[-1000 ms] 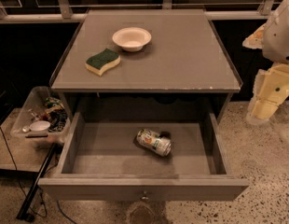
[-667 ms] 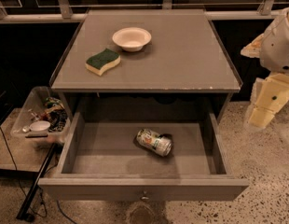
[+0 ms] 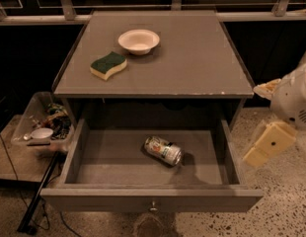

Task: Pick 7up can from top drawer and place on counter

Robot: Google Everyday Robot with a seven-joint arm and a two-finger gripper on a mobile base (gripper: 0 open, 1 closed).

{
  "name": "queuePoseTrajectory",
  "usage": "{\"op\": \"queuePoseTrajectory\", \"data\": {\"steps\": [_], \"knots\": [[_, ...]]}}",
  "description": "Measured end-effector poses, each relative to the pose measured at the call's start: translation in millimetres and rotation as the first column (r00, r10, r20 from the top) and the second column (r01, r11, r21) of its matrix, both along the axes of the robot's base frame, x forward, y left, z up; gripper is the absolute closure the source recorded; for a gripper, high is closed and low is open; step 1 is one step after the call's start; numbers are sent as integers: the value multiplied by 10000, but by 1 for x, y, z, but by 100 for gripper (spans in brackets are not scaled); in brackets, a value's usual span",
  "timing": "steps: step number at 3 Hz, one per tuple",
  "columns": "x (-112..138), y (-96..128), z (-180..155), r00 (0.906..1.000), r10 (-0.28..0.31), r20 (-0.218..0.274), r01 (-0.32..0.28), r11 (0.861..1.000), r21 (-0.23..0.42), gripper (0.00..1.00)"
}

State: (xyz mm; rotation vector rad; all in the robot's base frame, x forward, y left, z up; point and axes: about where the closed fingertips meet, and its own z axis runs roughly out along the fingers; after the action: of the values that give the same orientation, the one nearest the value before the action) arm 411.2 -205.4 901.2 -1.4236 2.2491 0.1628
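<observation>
The 7up can [image 3: 163, 150] lies on its side in the middle of the open top drawer [image 3: 118, 159], white and green with a silver end facing right. The drawer's front panel has a small metal knob [image 3: 153, 206]. The counter [image 3: 192, 58] is the flat grey-brown top above the drawer. My gripper [image 3: 269, 143] is a cream-coloured part hanging under the white arm [image 3: 293, 95] at the right edge, outside the drawer's right wall and well apart from the can.
A white bowl [image 3: 138, 40] and a green-and-yellow sponge [image 3: 108, 65] sit on the counter's back left. A clear bin of clutter [image 3: 42, 122] stands left of the cabinet. A pale window rail runs behind. The floor is speckled.
The arm and gripper have moved down and a little left along the cabinet's right side. The can, bowl and sponge have not moved.
</observation>
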Motion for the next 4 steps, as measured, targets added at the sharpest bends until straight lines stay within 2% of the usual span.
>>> {"op": "queuePoseTrajectory", "data": {"steps": [1, 2, 3, 4], "knots": [[8, 20, -38, 9945, -1042, 50, 1034, 9909, 867, 0], [39, 38, -56, 9864, -1458, 760, 1367, 9840, 1147, 0], [51, 37, -49, 9781, -1662, 1253, 1503, 9805, 1269, 0], [51, 37, -49, 9781, -1662, 1253, 1503, 9805, 1269, 0]]}}
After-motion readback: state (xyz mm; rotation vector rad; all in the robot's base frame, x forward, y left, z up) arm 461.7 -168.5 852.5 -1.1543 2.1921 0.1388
